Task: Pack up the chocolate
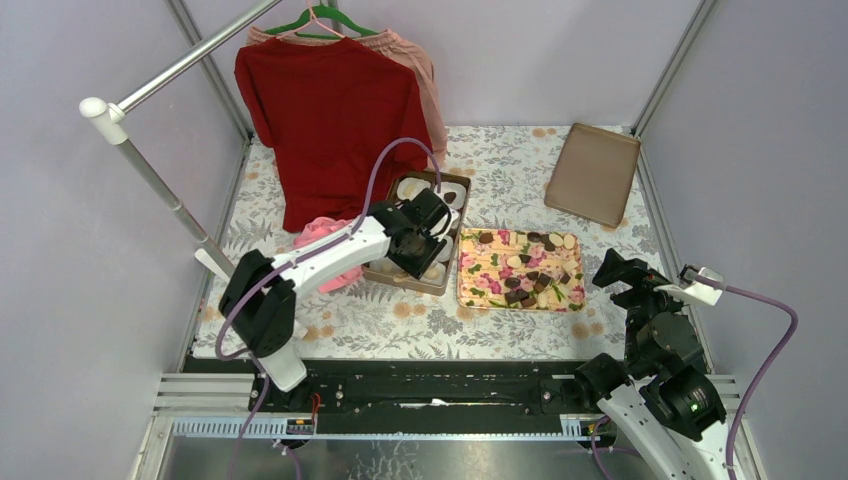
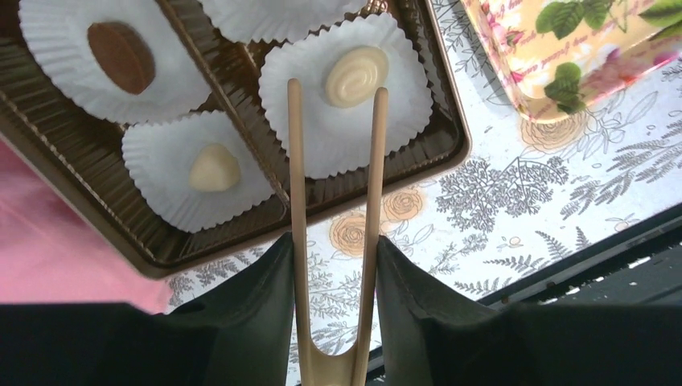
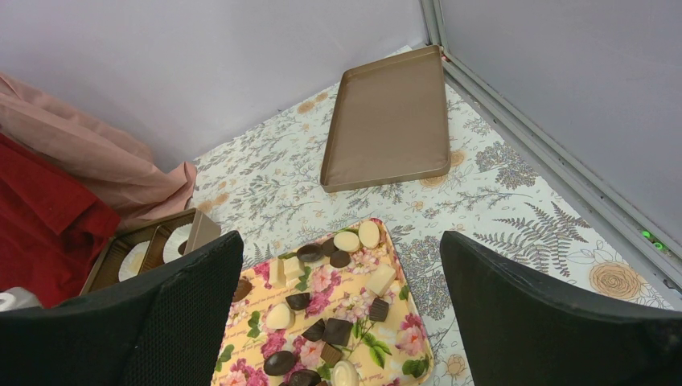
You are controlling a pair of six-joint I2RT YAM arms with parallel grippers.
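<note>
Toward the surface's far middle, several chocolate (image 2: 355,75) pieces sit in the box's (image 2: 104,221) paper cups (image 2: 161,157). Most lie unpacked on the flowered tray (image 1: 468,292). Left jaws pinch empty tongs (image 2: 297,185); right jaws gape, empty.

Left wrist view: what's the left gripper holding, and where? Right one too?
Left gripper clamps beige tongs near their joined end; the tips stand apart over a cream chocolate in its paper cup. Right gripper is open and holds nothing.

Lab test booth: plain lilac walls (image 1: 70,300), aluminium frame posts (image 1: 674,64), black mounting rail (image 1: 430,386).
</note>
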